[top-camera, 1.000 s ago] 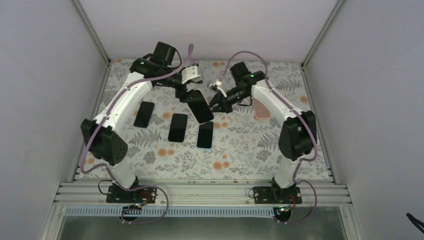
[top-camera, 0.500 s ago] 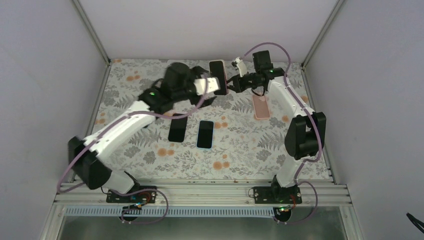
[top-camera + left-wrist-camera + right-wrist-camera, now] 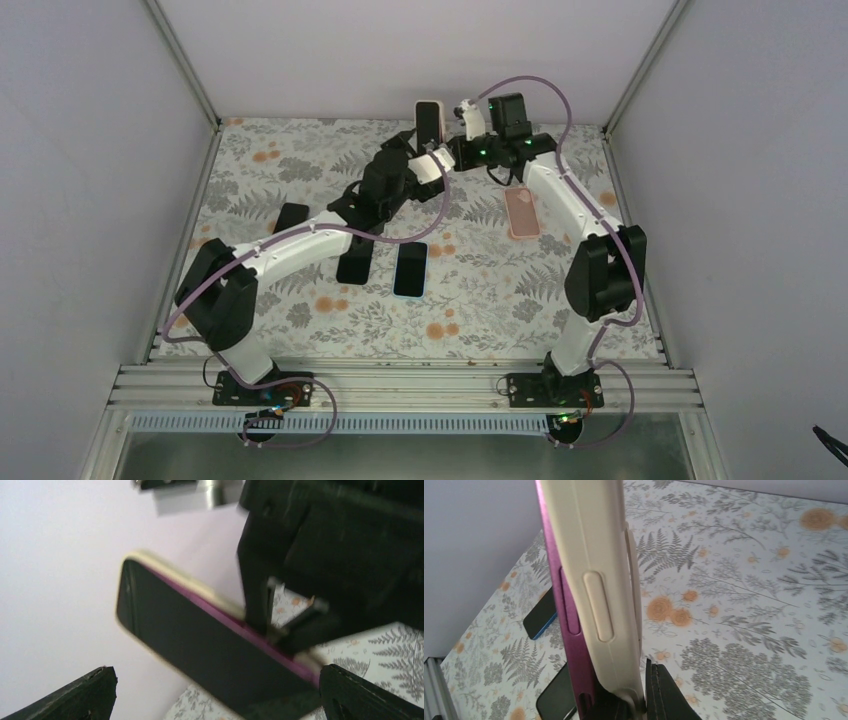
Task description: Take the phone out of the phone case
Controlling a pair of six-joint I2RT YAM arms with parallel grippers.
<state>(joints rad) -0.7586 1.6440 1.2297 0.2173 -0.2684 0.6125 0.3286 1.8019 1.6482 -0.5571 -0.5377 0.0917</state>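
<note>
Right gripper (image 3: 636, 705) clamped on cream phone case (image 3: 599, 580), phone (image 3: 200, 655) partly out of it, upright above table (image 3: 260, 170) far edge; grip cut off. Left gripper (image 3: 428, 162) agape beside, arm outstretched.

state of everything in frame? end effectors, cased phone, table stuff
left end effector: open, beside the purple phone, holding nothing
right end effector: shut on cream case, held upright off the table
purple phone: partly out of the cream case
dark phones: three, flat on table
pink case: flat on table
</note>
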